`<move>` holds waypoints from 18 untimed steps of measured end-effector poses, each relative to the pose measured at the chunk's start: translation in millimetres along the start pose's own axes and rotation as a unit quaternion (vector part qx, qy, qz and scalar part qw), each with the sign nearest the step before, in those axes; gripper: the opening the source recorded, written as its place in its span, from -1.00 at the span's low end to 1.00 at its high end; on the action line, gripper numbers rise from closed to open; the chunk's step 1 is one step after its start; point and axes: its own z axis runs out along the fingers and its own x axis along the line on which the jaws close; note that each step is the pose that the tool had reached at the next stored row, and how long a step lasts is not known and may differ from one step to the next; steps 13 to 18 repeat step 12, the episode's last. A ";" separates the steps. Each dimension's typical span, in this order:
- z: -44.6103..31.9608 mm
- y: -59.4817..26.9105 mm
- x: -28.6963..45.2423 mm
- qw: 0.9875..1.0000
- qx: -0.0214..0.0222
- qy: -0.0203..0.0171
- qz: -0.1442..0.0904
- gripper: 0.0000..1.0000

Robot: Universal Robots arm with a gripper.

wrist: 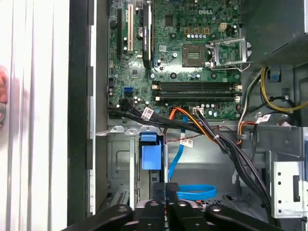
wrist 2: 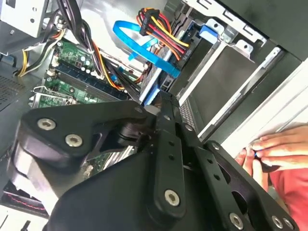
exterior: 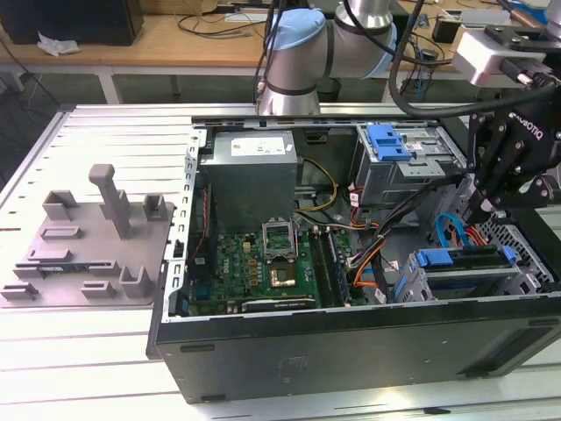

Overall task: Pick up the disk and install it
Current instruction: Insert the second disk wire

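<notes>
The disk [exterior: 463, 261] sits edge-up in the drive cage at the case's corner on the exterior view's right, its blue carrier frame showing at both ends. In the first wrist view its blue frame [wrist: 150, 156] lies in the metal bay just ahead of my fingertips. My gripper [exterior: 480, 213] hangs directly over that cage, a little above the disk. Its black fingers [wrist 2: 166, 125] run together to a point, shut, with nothing visible between them. In the first wrist view the gripper [wrist: 165, 193] points straight into the bay beside the blue frame.
A blue flat cable [wrist: 195, 192] and a bundle of orange and black wires [wrist: 192, 125] crowd the bay. The grey power-supply box [exterior: 250, 175], motherboard [exterior: 263, 267] and a blue bracket [exterior: 388, 140] lie further in. A person's hand [wrist 2: 274, 147] rests outside the case wall. A grey fixture [exterior: 88, 237] stands apart.
</notes>
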 end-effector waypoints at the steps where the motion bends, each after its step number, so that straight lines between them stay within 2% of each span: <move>1: -0.1 0.0 -0.1 1.000 0.000 0.000 0.000 -0.79; 11: -0.1 0.2 -0.9 1.000 0.000 0.003 0.000 -0.79; 18: 0.0 0.2 -0.9 1.000 0.000 0.003 0.000 -0.79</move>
